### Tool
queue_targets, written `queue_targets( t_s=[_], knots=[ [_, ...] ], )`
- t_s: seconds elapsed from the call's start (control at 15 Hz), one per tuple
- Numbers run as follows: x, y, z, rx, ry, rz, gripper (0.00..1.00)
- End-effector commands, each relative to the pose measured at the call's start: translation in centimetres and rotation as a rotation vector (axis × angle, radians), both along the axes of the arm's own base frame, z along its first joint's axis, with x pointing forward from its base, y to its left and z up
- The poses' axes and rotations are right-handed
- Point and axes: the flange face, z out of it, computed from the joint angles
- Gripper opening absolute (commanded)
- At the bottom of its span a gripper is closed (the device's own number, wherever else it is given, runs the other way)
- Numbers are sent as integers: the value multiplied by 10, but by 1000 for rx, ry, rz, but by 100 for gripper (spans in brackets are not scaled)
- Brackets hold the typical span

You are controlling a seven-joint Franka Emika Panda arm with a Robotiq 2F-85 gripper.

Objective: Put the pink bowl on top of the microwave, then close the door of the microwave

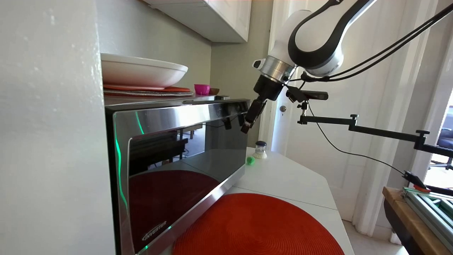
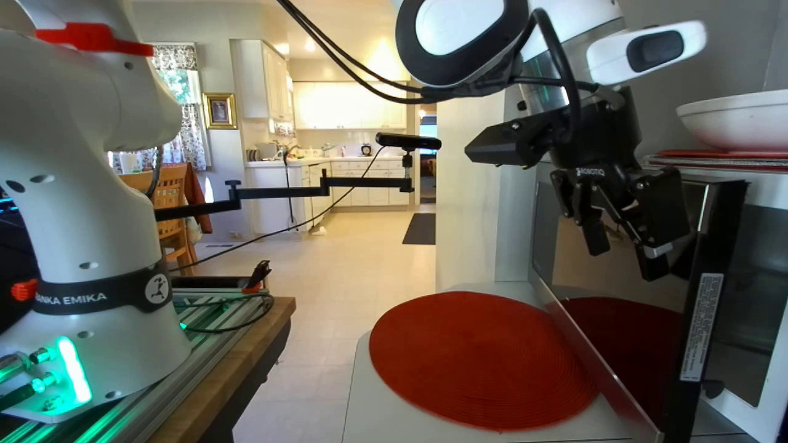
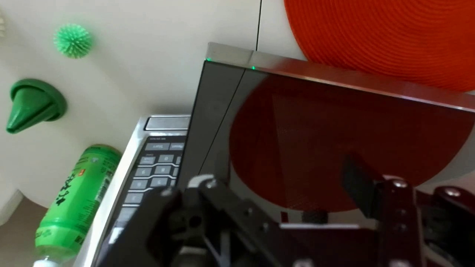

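Slanting down, the gripper (image 2: 625,255) hangs near the microwave door (image 1: 184,164).

In an exterior view, see on the microwave (image 1: 178,161) the bowl (image 1: 202,89), at three o'clock from the dish (image 1: 143,72) stacked on plates (image 1: 171,90). At the microwave's four o'clock, see the placemat (image 1: 260,226).

Glare bleaches the cabinets (image 2: 351,106) beyond the bench's (image 2: 229,369) far edge; 1 green strip (image 2: 74,373) glows; the gripper (image 3: 291,174) blurs (wrist view).

Ext. views face approx. opp. ways; share mat (image 1: 260,226), microwave door (image 1: 198,152); wrist view close, angled down.
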Motion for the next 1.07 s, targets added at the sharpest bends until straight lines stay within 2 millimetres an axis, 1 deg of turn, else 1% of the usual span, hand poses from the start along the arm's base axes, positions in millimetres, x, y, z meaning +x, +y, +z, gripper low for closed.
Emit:
queue_targets(
  t_s=[0.0,0.27,0.4,0.47,0.73,0.87,1.0],
  knots=[
    [3,2,0,13,-28,8,49],
    [5,6,8,25,-62,11,18],
    [3,11,15,28,-90,23,3],
    [1,14,21,25,-117,32,0],
    [-6,28,43,-12,-246,60,0],
    [-9,35,47,-16,-276,68,0],
    [-11,42,47,-13,-287,74,0]
  ],
)
